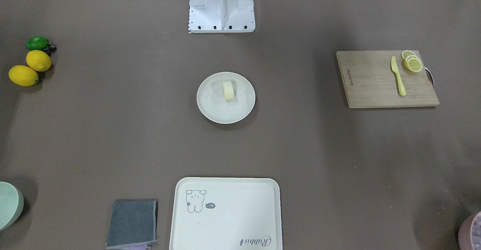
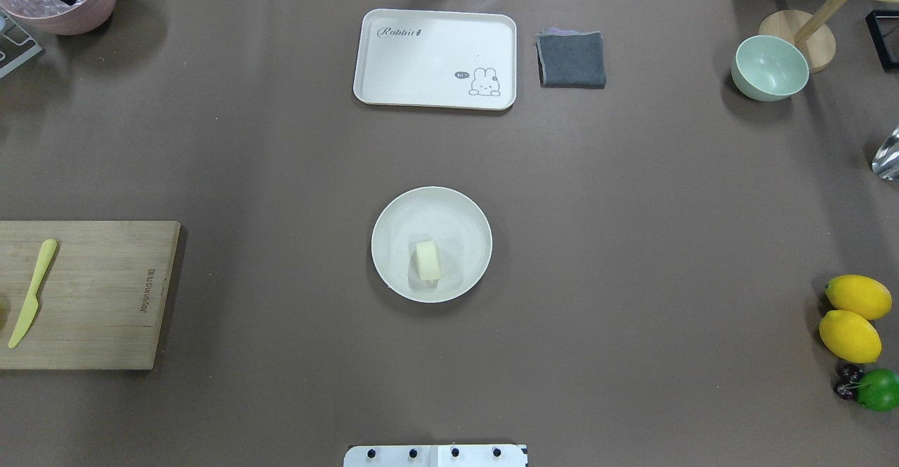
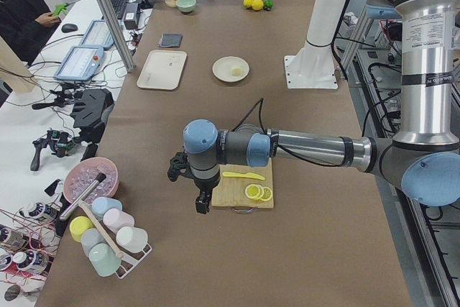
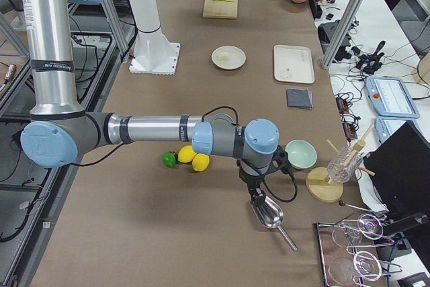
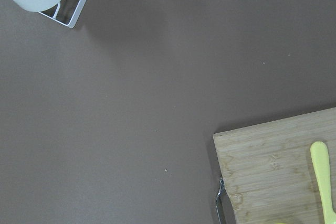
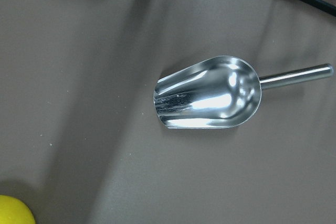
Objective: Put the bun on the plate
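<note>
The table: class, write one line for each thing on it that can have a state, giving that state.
bun, resting on the plate
plate, upright, holding the bun
rabbit tray, empty
green bowl, upright, empty
grey cloth, folded
lemon slices, cut, overlapping on the cutting board
yellow knife, flat on the cutting board
metal scoop, empty, lying flat
left tool, cannot tell if open
right tool, cannot tell if open

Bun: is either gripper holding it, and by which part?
Neither. The bun lies free on the plate; the left gripper and the right gripper hang far off, at opposite table ends.
</note>
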`<move>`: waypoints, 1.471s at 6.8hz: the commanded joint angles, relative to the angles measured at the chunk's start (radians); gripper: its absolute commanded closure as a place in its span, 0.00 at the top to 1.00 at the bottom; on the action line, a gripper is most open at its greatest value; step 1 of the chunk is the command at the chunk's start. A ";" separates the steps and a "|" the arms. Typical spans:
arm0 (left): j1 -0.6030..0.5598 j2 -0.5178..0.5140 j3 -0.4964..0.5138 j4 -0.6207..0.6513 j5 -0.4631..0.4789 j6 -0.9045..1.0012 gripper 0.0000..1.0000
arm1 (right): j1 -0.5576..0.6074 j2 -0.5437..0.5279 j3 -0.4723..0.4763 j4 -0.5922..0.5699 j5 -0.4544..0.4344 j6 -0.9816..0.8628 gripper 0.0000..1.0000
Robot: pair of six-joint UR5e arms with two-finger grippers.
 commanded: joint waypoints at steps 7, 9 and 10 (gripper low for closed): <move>-0.002 -0.005 0.011 -0.006 -0.003 0.002 0.98 | -0.068 0.049 -0.001 0.002 0.025 0.003 1.00; -0.004 -0.003 0.025 -0.007 -0.003 0.002 0.98 | -0.077 0.055 0.010 0.002 0.030 0.003 1.00; -0.002 -0.005 0.025 -0.007 0.001 0.002 0.98 | -0.089 0.066 -0.001 0.002 0.024 0.003 1.00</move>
